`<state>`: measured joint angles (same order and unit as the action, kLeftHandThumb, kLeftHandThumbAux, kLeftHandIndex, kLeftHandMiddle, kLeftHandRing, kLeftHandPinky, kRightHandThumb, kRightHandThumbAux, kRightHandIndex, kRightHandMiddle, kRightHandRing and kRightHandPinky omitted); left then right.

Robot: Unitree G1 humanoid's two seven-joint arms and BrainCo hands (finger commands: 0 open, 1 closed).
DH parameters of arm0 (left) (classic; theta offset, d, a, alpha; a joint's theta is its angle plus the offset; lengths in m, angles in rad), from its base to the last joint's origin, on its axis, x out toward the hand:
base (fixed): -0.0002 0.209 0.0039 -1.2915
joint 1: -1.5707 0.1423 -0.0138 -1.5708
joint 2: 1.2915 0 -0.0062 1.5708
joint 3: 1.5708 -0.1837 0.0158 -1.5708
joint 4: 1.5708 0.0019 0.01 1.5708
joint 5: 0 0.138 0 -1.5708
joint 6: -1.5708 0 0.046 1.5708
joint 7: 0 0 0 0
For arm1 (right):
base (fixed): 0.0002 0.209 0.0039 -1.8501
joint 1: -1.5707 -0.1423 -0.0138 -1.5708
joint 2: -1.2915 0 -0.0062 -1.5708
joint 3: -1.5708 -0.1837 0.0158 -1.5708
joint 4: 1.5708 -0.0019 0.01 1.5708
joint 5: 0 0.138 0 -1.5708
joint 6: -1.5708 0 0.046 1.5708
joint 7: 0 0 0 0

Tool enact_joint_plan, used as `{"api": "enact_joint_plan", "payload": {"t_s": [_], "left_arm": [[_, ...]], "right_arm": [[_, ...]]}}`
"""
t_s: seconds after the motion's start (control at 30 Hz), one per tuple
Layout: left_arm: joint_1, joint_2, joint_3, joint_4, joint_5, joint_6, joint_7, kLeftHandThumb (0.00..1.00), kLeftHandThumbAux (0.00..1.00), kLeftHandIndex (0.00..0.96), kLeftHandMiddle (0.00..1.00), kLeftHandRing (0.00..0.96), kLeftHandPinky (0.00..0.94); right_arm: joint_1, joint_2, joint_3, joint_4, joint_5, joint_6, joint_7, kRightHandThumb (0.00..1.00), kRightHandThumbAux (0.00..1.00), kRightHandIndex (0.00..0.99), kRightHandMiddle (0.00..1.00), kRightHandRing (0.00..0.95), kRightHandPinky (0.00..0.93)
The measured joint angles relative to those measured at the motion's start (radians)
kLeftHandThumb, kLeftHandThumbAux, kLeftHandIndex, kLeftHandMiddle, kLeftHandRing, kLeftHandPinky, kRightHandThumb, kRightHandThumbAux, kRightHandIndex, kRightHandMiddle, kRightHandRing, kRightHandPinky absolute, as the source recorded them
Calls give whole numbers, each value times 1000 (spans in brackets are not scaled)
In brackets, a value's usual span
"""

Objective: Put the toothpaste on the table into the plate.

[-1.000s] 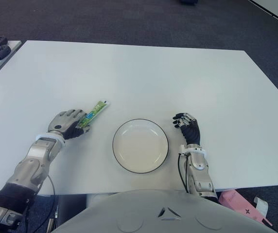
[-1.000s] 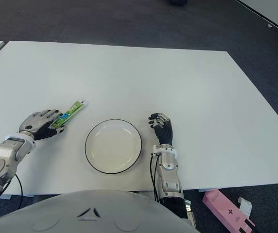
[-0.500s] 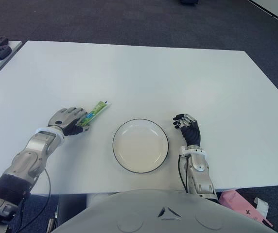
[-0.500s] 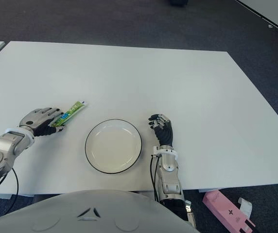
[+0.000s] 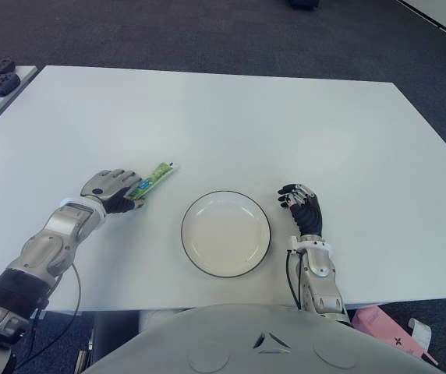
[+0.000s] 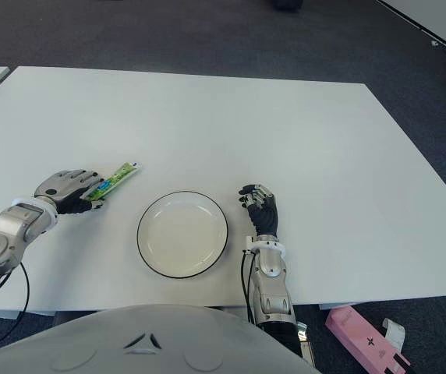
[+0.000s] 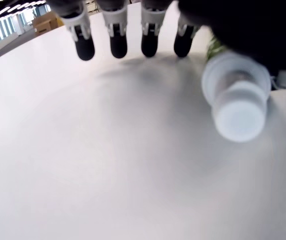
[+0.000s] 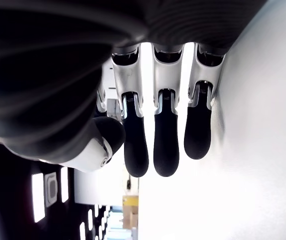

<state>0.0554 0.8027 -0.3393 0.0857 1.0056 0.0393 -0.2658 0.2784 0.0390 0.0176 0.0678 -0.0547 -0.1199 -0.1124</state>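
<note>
**Left hand is still at the toothpaste tube**

Since a second ago the left hand has hardly moved, and the toothpaste lies where it did; the plate and the right hand lie as they did.

The white table carries everything. Near its front edge, at the middle, sits the white plate with a dark rim, nothing in it. Left of the plate, apart from it, the green toothpaste lies flat on the table, pointing away and to the right. The left hand covers the tube's near end; its wrist view shows the white cap tucked under the palm, the fingertips pointing down at the table, with the fingers open beside the tube. Whether they truly grip it cannot be told. The right hand shows just right of the plate, fingers loosely bent, holding nothing.
</note>
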Motion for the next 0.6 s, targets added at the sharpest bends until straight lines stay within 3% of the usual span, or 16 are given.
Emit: {"api": "enact_joint_plan", "payload": {"t_s": [0.23, 0.43, 0.6], "left_arm": [[3, -16, -6, -6, 6, 30, 7, 466, 237, 0, 0, 0, 69], [14, -39, -16, -9, 16, 71, 42, 559, 348, 4, 75, 53, 157], [42, -68, -19, -17, 31, 120, 104, 630, 411, 102, 141, 112, 192]], "right_arm": [[0, -1, 0, 0, 0, 0, 1, 706, 729, 427, 494, 504, 500], [1, -2, 0, 0, 1, 0, 3, 706, 729, 427, 490, 499, 493], [0, -2, 1, 0, 1, 0, 3, 707, 729, 428, 493, 502, 504]]}}
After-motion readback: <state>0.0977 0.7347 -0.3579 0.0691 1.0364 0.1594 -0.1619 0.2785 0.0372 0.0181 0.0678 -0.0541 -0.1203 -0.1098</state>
